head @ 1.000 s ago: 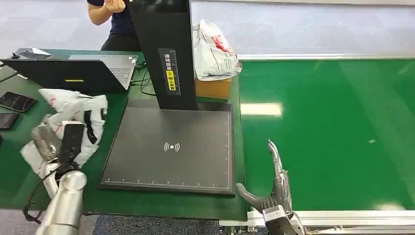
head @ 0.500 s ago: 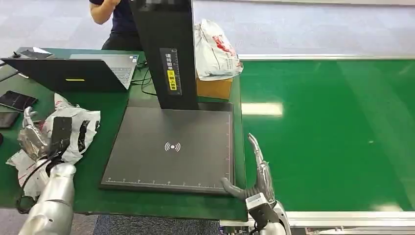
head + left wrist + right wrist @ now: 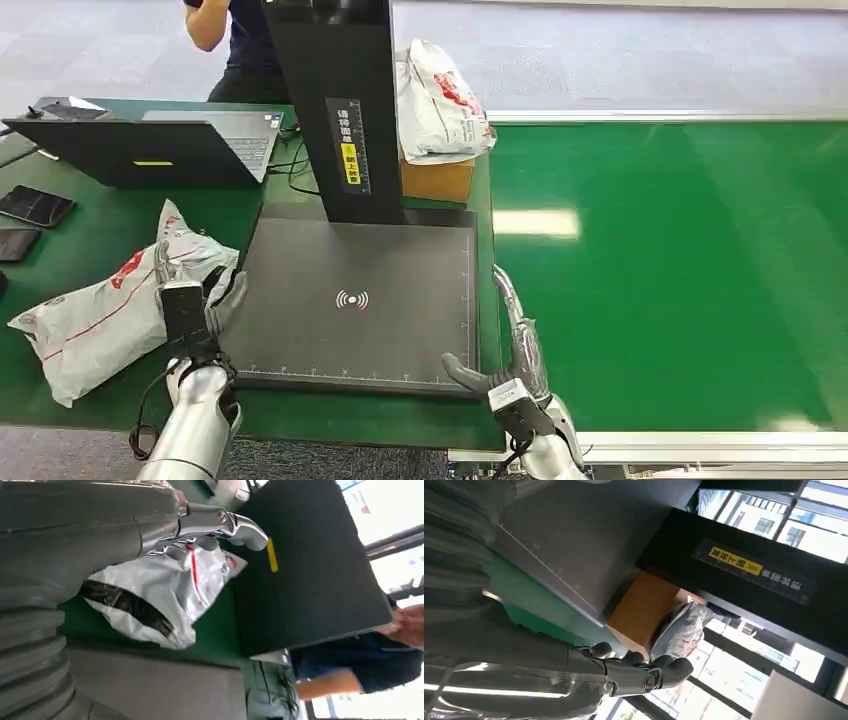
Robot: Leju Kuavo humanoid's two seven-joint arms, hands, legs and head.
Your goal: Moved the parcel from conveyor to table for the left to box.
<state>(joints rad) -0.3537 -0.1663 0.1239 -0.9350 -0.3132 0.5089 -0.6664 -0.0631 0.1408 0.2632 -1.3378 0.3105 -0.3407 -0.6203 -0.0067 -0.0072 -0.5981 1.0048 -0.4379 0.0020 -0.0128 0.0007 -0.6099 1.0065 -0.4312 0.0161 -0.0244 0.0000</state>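
The scanner pad lies at 3 o'clock of the parcel, a laptop at 12. The parcel's long axis runs 8 to 2 o'clock. The left hand grips the parcel's right end; the right hand hangs spread, holding nothing.

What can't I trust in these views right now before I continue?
- Left hand grip: in the head view its fingers lie over the grey parcel, contact underneath hidden; in the left wrist view the hand's own cover blocks it.
- Scanner post: top cut off by the frame edge.
- Yellow label text: too small.
- Brown box: mostly hidden by the white bag.

Silver arms with black cables end in grey left hand and right hand
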